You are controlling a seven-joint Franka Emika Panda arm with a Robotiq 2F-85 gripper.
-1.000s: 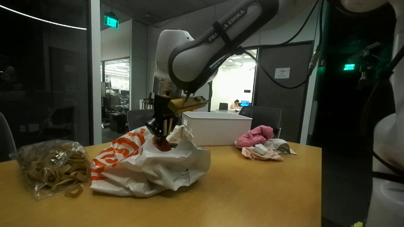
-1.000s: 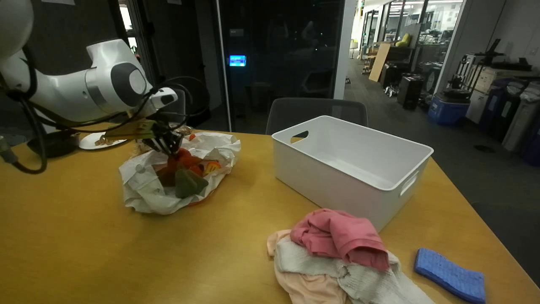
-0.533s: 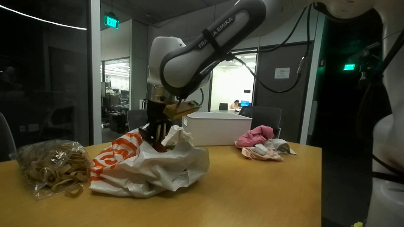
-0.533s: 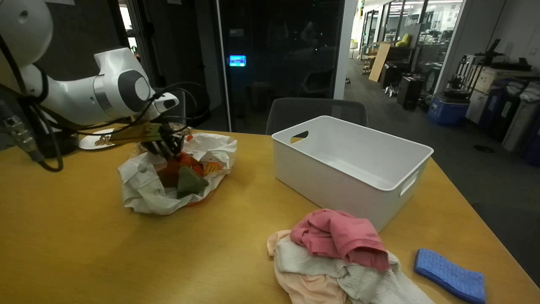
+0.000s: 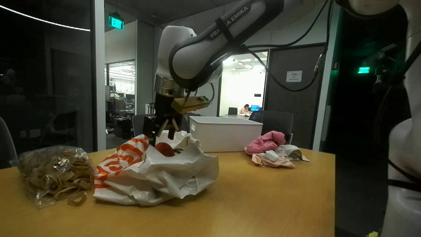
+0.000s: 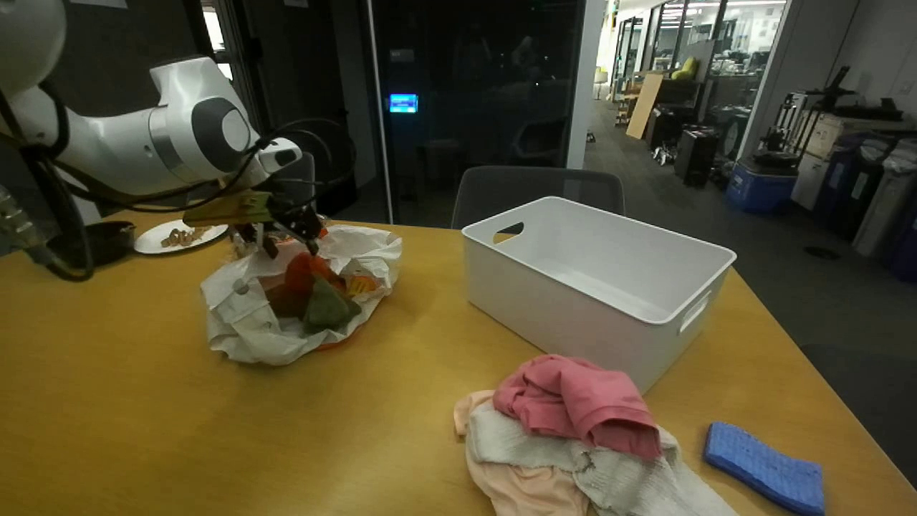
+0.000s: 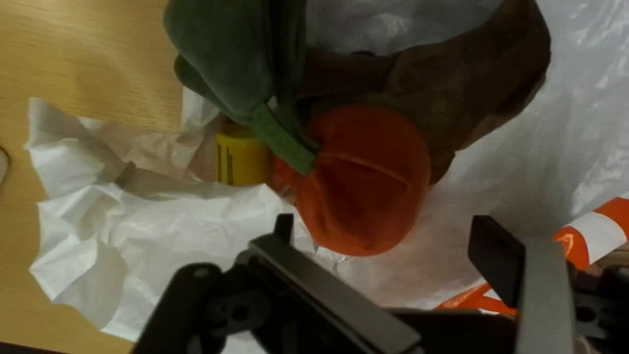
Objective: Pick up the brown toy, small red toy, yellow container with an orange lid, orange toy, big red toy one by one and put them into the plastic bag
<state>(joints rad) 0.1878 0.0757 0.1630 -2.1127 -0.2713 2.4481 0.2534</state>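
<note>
Higher now, the pincer (image 5: 161, 135) gapes over the plastic bag (image 5: 164, 179) on the wood-grained table (image 5: 263, 197), exit sign (image 5: 116, 22) glowing beyond.

In an exterior view, the vantage is low, near the bag (image 5: 158, 186), facing almost level across the counter (image 5: 256, 197), the arm (image 5: 197, 64) at frame right. In an exterior view, the cloths (image 6: 573, 401) lie nearest and the gaze slants down into the bin (image 6: 544, 315), the arm at frame left. Both exterior views share bag, bin and cloths. The wrist view looks down past the pincer (image 7: 383, 237), close over the bag.
</note>
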